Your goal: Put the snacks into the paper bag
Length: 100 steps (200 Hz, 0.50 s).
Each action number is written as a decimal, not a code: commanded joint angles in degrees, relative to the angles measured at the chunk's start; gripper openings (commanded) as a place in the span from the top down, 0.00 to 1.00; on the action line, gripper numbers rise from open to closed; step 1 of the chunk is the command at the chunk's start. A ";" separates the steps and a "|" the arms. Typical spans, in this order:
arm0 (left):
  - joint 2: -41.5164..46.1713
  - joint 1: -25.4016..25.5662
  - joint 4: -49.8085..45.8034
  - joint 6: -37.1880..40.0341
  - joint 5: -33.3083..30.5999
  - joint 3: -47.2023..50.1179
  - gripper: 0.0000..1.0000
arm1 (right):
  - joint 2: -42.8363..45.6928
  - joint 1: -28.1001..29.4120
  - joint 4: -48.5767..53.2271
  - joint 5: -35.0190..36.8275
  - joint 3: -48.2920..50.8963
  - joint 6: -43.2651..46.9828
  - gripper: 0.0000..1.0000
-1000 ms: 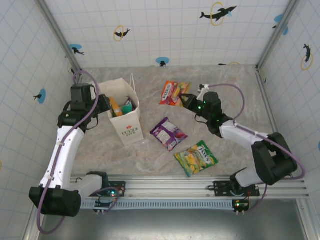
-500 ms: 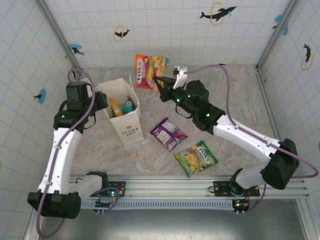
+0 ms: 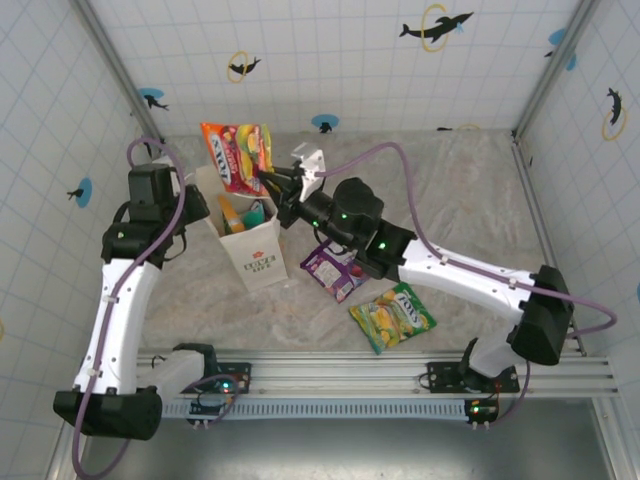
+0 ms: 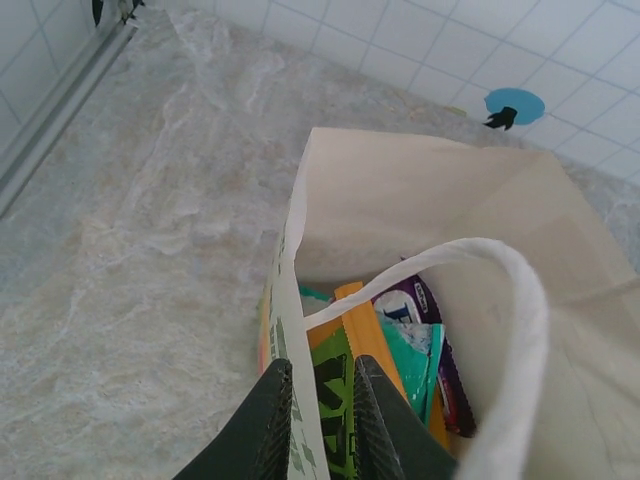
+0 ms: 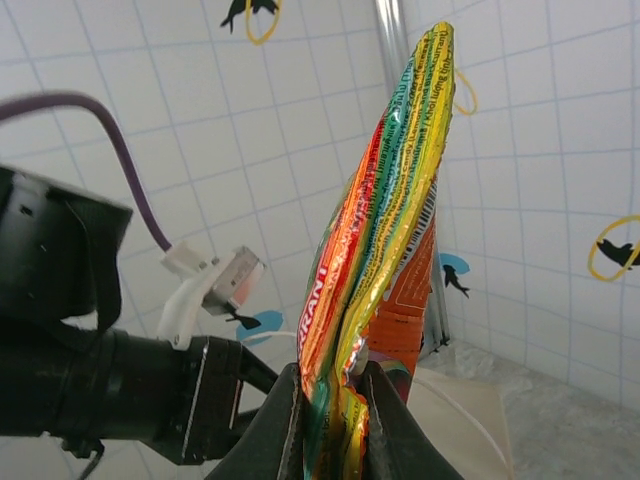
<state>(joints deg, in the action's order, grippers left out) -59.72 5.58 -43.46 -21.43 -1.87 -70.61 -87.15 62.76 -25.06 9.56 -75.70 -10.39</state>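
Snacks stood partly packed, several of them inside the paper bag (image 3: 255, 255), whose rim the left pincer (image 4: 315, 425) clamped. Above its mouth the right pincer (image 3: 268, 181) gripped a red-orange packet (image 3: 237, 155), held upright. The next move called for lowering and releasing it. A purple packet (image 3: 330, 270) and a green-yellow packet (image 3: 392, 317) lay on the counter (image 3: 450, 200).

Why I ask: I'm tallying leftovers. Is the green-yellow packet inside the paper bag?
No, the green-yellow packet lies on the table, apart from the paper bag.
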 commanded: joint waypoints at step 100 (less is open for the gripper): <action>1.76 0.13 -0.54 0.96 0.36 -3.19 1.00 | 4.15 9.18 -15.58 10.33 0.82 16.11 1.00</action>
<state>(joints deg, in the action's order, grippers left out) -58.02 5.58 -43.70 -20.75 -2.11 -72.93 -86.06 71.83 -31.59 16.69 -75.68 2.72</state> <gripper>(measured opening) 0.043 0.158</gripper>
